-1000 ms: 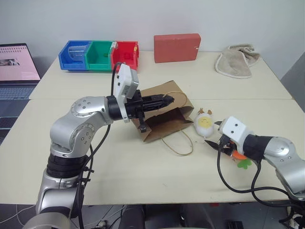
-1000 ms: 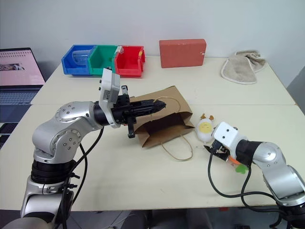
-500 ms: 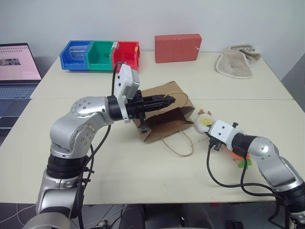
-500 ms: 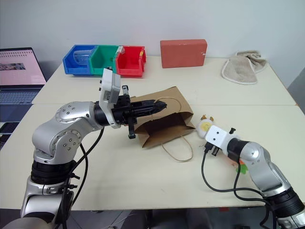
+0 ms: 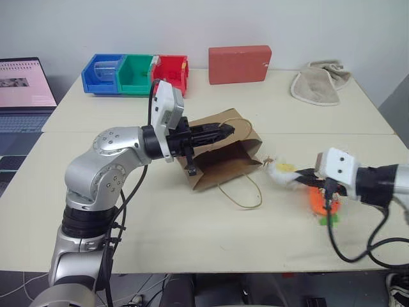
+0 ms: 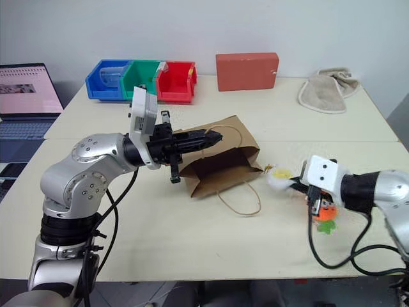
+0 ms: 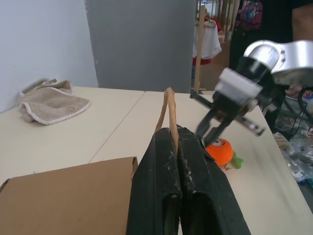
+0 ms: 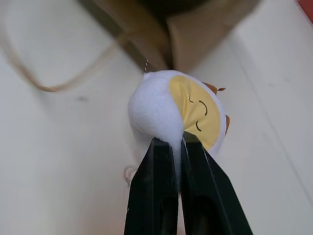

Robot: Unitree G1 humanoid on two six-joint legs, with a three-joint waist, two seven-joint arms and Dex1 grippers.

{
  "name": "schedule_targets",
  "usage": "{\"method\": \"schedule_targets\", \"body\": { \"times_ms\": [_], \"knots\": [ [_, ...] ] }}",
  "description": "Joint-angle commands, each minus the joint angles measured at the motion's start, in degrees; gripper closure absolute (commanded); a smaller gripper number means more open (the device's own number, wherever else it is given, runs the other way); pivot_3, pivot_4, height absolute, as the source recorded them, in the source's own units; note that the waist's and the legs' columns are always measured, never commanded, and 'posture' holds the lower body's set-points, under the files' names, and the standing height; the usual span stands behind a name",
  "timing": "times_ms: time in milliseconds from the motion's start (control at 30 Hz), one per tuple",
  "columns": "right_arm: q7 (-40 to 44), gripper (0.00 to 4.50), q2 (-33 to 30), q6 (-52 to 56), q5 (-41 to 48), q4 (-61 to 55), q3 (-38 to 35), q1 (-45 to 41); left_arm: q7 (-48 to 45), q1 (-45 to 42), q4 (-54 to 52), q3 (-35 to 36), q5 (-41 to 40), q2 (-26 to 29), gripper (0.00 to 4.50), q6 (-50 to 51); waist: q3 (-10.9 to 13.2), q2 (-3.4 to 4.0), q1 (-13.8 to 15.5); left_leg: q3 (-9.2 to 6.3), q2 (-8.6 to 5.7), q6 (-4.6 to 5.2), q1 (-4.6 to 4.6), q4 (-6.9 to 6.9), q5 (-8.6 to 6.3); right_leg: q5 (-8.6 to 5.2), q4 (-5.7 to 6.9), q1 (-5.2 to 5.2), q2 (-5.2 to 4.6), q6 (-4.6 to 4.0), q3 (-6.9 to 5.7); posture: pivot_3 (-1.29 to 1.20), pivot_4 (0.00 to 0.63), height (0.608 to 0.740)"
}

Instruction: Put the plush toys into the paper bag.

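The right tool (image 8: 168,147) is pinching the white egg plush toy (image 8: 171,110) by its lower edge, holding it off the surface (image 5: 192,243) right of the middle, the toy's yellow face turned outward. The egg is hanging just beside the open mouth of the brown paper bag (image 5: 223,163), which is lying on its side around the middle of the surface. The left tool (image 7: 172,139) is clamping together on one twisted loop handle (image 7: 168,105) at the bag's rim, pointing level. The orange carrot plush toy (image 5: 321,203) is lying on the surface under the right arm.
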Motion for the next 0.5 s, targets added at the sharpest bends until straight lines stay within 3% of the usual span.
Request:
{"method": "schedule_targets", "body": {
  "times_ms": [33,167,367,500],
  "knots": [
    [0.9,4.48,0.6,6.5,9.4,-6.7,-1.1,-2.5,0.0,-1.4,-0.6,0.6,-0.9,-0.1,4.5,-0.2,0.0,0.0,0.0,0.0,0.0,0.0,0.0,0.01,0.0,-0.02,0.0,0.0,0.0,-0.04,0.0,0.0,0.15,0.74],
    [-6.4,4.48,7.6,7.1,5.9,-5.7,6.6,-8.7,-0.1,-1.5,-1.1,0.0,-1.4,-0.7,4.5,0.3,0.0,-0.02,-0.1,0.06,0.0,0.0,-0.01,0.14,0.0,-0.1,-0.03,0.01,0.0,-0.17,0.05,0.0,0.15,0.74],
    [-16.3,4.48,18.3,0.7,-9.6,4.6,20.5,-17.0,-0.2,-1.9,-2.0,0.2,-2.3,-0.3,4.5,1.3,0.0,-0.05,-0.1,0.09,-0.02,-0.01,-0.04,0.13,0.01,-0.08,0.0,-0.04,0.0,-0.15,0.1,0.0,0.15,0.74],
    [-20.6,4.48,22.3,-2.9,-16.9,9.4,24.6,-19.4,-0.1,-2.0,-2.3,0.4,-3.2,-0.1,4.5,1.8,0.0,-0.05,0.0,0.05,-0.02,-0.01,-0.05,0.02,0.01,0.03,0.0,-0.07,0.0,0.03,0.06,0.0,0.15,0.74]
  ]
}}
